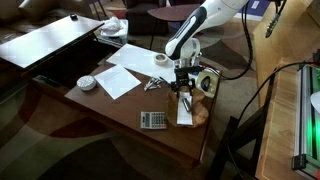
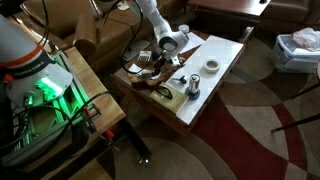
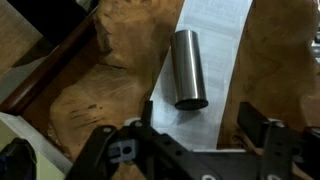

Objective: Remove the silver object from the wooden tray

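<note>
A: Over the dark table (image 1: pixel 120 115), which step were you on?

B: The approach, I'd judge. Your gripper (image 3: pixel 195 145) hung above the wooden tray (image 3: pixel 110 70), jaws apart and holding nothing. The silver object (image 3: pixel 187 68) lay in the tray on the white paper slip (image 3: pixel 215 30), just ahead of the fingers.

A: And your next move?

B: You needed to descend, straddle its width, then close; it looked smooth and might have rolled.

A: What was unclear?

B: The wrist view cut off the finger bases. In the second exterior view the piece was hard to make out.
</note>
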Motion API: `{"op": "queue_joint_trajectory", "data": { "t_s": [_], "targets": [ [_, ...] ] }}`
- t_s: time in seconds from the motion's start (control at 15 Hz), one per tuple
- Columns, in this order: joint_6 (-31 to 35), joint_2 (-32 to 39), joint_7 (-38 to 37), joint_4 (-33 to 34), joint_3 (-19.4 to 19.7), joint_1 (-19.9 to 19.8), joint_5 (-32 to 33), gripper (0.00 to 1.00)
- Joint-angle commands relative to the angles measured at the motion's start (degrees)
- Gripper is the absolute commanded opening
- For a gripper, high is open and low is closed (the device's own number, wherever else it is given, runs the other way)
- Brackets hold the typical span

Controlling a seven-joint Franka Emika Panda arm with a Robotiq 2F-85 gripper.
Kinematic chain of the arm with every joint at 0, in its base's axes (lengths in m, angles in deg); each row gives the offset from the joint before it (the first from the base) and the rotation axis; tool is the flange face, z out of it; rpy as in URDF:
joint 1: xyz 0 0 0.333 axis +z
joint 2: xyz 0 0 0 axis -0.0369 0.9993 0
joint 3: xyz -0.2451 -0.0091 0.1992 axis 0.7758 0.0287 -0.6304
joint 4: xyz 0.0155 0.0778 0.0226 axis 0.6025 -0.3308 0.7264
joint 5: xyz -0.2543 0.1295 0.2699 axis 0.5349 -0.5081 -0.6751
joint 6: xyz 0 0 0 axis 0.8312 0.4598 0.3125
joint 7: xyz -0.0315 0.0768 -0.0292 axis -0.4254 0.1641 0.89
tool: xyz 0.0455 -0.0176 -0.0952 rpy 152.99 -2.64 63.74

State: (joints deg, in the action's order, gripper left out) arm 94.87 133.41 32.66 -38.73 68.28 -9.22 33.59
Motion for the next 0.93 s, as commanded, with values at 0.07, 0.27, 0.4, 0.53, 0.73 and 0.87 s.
{"op": "queue_joint_trajectory", "data": {
  "t_s": [0.07,0.27,0.4,0.53,0.73,0.87],
  "targets": [
    [-1.19,2.39,3.09,2.05,0.09,0.05,1.37,0.81],
    [-0.62,3.1,4.55,2.21,-0.08,0.07,1.42,0.69],
    [-0.08,3.08,5.57,1.66,-0.28,0.14,1.01,0.69],
    [-0.1,3.27,6.22,1.63,-0.36,0.29,0.95,0.64],
    [-0.2,3.39,7.12,1.62,-0.47,0.49,0.9,0.38],
    [-0.26,3.33,7.67,1.64,-0.47,0.67,1.0,0.22]
  ]
}}
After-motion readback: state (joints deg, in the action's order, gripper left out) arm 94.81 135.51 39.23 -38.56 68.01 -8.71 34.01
